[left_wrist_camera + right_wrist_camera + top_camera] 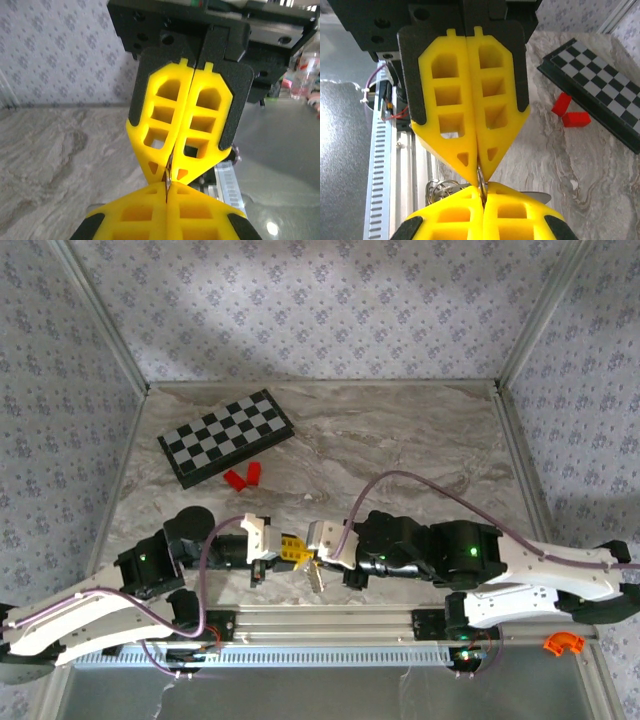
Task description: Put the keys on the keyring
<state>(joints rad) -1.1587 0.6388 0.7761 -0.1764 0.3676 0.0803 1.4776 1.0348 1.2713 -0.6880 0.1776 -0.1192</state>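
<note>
Silvery wire of the keyring point(481, 176) is pinched where my two sets of jaws meet tip to tip. The right gripper point(482, 200) is clamped on it from one side and the left gripper point(166, 197) from the other, both closed tight. More loops hang just beside the right fingers. All this sits over the marble counter's point(400, 440) near edge. The chessboard point(226, 436) and two red blocks point(243, 476) lie well apart, farther back.
</note>
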